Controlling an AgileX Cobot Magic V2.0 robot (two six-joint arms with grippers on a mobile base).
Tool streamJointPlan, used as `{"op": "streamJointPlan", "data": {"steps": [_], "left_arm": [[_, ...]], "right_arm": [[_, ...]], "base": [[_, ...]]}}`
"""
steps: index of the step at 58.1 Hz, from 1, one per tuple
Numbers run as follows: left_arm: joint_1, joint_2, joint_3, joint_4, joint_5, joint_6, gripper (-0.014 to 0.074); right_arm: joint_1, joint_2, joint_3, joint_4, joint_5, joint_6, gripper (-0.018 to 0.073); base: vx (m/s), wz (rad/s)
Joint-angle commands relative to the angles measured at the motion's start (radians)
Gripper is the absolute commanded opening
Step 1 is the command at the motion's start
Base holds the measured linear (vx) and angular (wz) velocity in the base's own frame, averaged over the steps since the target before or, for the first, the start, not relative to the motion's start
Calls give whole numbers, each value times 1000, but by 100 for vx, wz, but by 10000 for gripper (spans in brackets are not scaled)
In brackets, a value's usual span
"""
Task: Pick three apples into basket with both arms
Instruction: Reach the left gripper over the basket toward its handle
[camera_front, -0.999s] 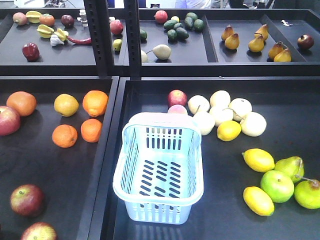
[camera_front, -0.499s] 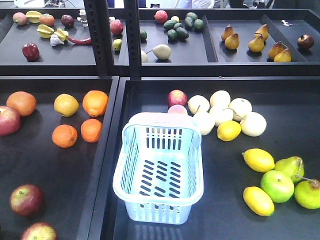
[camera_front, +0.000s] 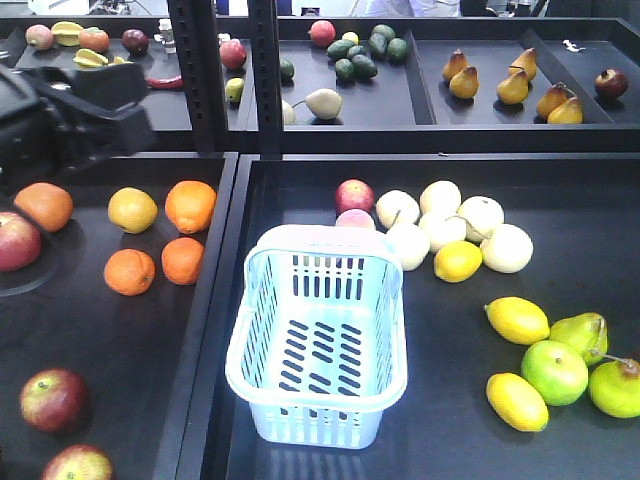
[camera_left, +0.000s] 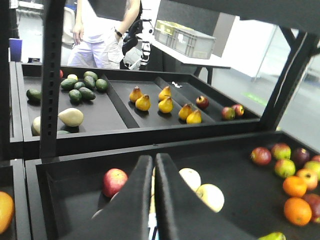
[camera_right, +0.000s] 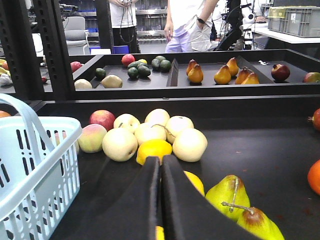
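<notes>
The three apples (camera_front: 55, 398) were dark red running to maroon, round, with small yellow-green patches. They lay in the black left tray (camera_front: 90, 330), all on the near side of the left arm (camera_front: 70, 125). From the front that arm showed only as a black blur over the tray's far end. One apple (camera_front: 14, 241) sat just below the blur at the tray's left edge, and the other two were well nearer, by the front corner. Five oranges (camera_front: 190, 205) shared the tray, nearer than the arm and mostly to its right.

The left pincer (camera_left: 153, 159) had its two black fingers pressed together with only a slit between them, gripping nothing. A red apple (camera_left: 115, 181) lay just left of its tips and two pale pears (camera_left: 210, 196) just right.

The right pincer (camera_right: 160, 161) was likewise closed on nothing. The basket (camera_right: 35, 165), pale blue-white with slotted walls, a thick rim and a hoop handle, stood to its left, near but apart. A lemon (camera_right: 154, 150) lay straight beyond its tips with more pale pears clustered behind, and a green-yellow pear (camera_right: 227, 192) lay just to its right.

From the front, the basket's slotted floor was in full sight. The basket stood in the right tray (camera_front: 445, 340) among the pears and lemons.
</notes>
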Motion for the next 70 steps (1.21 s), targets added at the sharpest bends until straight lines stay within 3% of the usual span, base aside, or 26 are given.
{"op": "streamJointPlan", "data": {"steps": [1, 5, 13, 24, 30, 39, 48, 52, 58, 70], "left_arm": [[-29, -2, -47, 5, -63, 43, -6], [-48, 0, -47, 17, -61, 93, -6], [-77, 5, -58, 20, -29, 266, -6], [-90, 25, -145, 1, 162, 414, -6], [-90, 53, -209, -46, 262, 478, -6], [-90, 113, -316, -244, 356, 648, -6], [-85, 199, -452, -598, 504, 884, -6], [-85, 235, -493, -708, 519, 985, -6], [-85, 276, -517, -752, 494, 1099, -6], [-85, 316, -517, -747, 471, 1108, 16]], "right_arm": [[-5, -11, 12, -9, -72, -8, -5], [-5, -11, 12, -9, -72, -8, -5], [-5, -11, 12, -9, -72, -8, -5], [-5, -11, 12, -9, -72, -8, -5], [-5, -11, 12, -9, -72, -8, -5], [-5, -11, 12, -9, -72, -8, -5], [-5, -11, 12, -9, -72, -8, -5], [-5, -11, 12, -9, -72, -8, -5], [-5, -11, 12, -9, -72, -8, -5], [-5, -11, 12, -9, -72, -8, -5]], "base": [[0, 0], [0, 0], [0, 0], [0, 0], [0, 0], [0, 0], [0, 0], [0, 0], [0, 0], [0, 0]]}}
